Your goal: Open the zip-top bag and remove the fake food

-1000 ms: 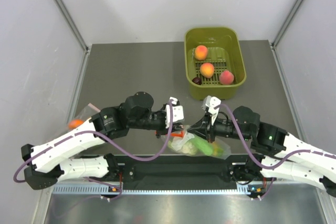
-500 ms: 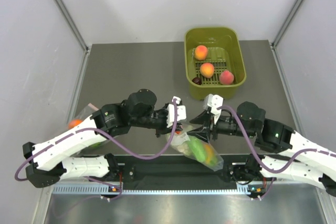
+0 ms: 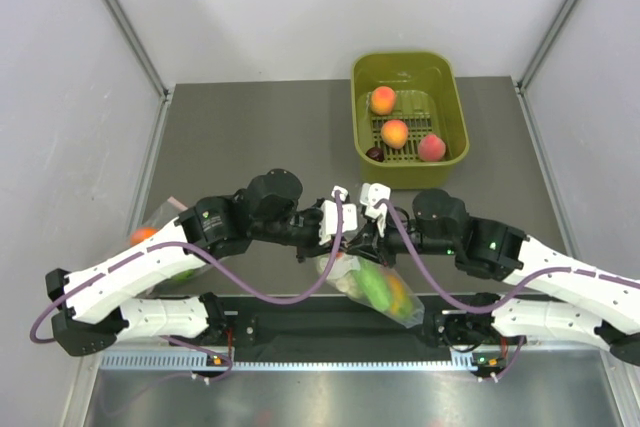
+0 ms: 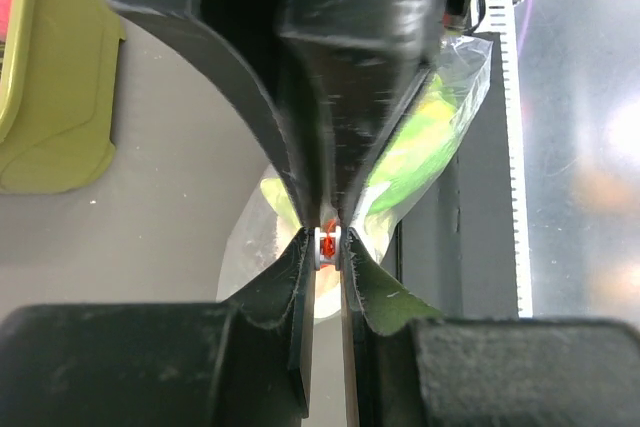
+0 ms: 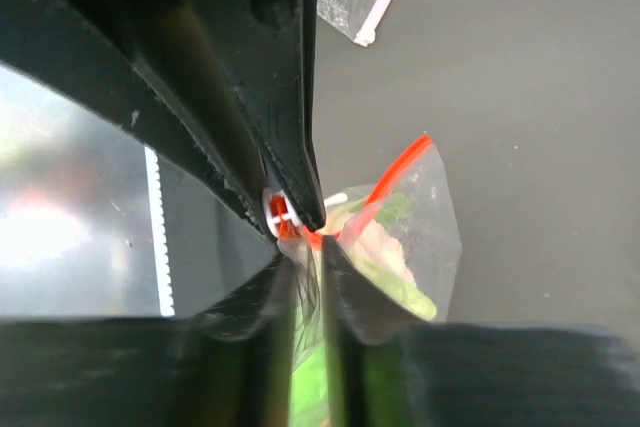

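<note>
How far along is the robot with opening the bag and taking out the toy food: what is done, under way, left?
Done: the left gripper and right gripper are both shut on the mouth of the bag, at its orange zip strip. Under way: tightening the right gripper's hold; the strip looks unopened. Left: the toy food sits inside the bag, none taken out.

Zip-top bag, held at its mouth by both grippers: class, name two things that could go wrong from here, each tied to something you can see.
1. Slipping: the left gripper and right gripper each pinch only a thin bit of the zip-top bag at its red strip, so a pull may slide it free.
2. Spilling: the fake food sits low in the bag by the near edge of the table, so pieces might drop off once it opens.
</note>
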`<state>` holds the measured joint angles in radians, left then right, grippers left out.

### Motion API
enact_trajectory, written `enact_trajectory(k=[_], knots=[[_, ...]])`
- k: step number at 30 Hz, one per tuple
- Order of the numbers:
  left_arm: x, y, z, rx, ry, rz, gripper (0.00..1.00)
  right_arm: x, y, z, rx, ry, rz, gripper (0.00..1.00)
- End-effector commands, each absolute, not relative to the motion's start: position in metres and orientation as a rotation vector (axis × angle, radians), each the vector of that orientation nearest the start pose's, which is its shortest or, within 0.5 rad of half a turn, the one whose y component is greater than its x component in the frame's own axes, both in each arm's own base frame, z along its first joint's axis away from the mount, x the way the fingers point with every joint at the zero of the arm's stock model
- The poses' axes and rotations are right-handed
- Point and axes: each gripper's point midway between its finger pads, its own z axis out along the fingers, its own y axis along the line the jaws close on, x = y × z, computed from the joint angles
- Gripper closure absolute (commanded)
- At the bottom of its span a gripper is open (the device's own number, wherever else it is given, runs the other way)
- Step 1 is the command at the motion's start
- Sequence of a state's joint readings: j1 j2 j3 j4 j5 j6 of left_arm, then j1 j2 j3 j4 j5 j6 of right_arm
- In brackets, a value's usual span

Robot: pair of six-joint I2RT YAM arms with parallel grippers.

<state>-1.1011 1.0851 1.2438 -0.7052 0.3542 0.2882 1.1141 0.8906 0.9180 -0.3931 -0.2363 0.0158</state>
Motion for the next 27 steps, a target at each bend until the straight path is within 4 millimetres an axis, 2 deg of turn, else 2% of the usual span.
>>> enact_trajectory(k=[1, 2, 3, 5, 11, 27], knots=[[0.094, -0.308, 0.307, 1.568, 1.456, -0.881, 0.98, 0.109, 0.302, 0.283, -1.161, 1.599, 0.952, 0.95], [0.094, -0.307, 0.307, 1.568, 1.458, -0.881, 0.98, 0.111, 0.302, 0.285, -1.149, 1.589, 0.950, 1.00], [0.093, -0.307, 0.305, 1.571, 1.465, -0.883, 0.98, 0.115, 0.301, 0.283, -1.134, 1.593, 0.930, 1.00], [0.094, -0.307, 0.303, 1.575, 1.474, -0.881, 0.98, 0.118, 0.299, 0.294, -1.094, 1.551, 0.927, 1.00], [0.099, -0.309, 0.294, 1.580, 1.497, -0.852, 0.99, 0.113, 0.283, 0.316, -1.025, 1.449, 0.949, 1.00], [0.105, -0.323, 0.276, 1.615, 1.535, -0.852, 1.00, 0.102, 0.270, 0.332, -1.002, 1.370, 0.987, 1.00]])
